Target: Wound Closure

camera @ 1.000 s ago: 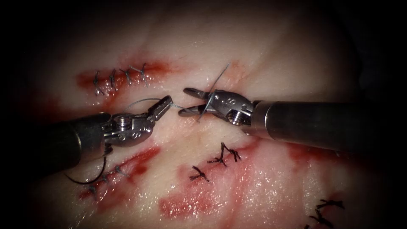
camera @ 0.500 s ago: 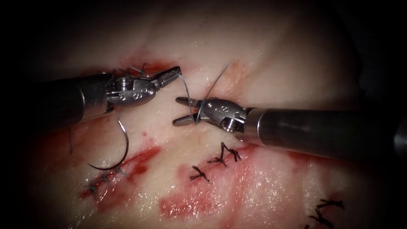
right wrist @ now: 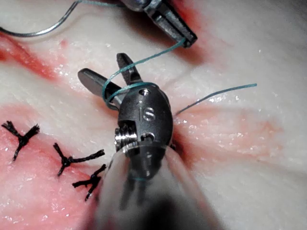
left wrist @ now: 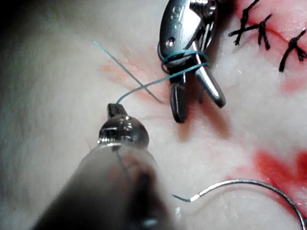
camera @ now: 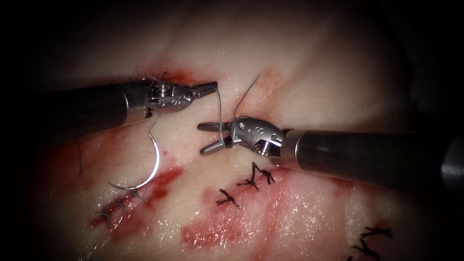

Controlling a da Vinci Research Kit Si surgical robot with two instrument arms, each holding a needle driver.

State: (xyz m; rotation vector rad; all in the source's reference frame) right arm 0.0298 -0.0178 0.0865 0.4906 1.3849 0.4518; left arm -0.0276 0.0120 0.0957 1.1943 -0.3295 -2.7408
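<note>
A: What does the left tool (camera: 211,87) hold?
B: Its jaws pinch the thread (camera: 220,108), which loops around the right tool (camera: 209,137); that one's jaws are spread, gripping nothing.
A: And the needle (camera: 151,164)?
B: Hanging free over the tissue (camera: 309,67), left of both tips, not in it (its point is hard to make out against the red fluid (camera: 159,186)). The thread's short tail (camera: 249,89) sticks up from the tissue.

Glossy wet tissue (camera: 309,63), shiny metal needle (camera: 153,159), polished steel left tool (camera: 205,88)
</note>
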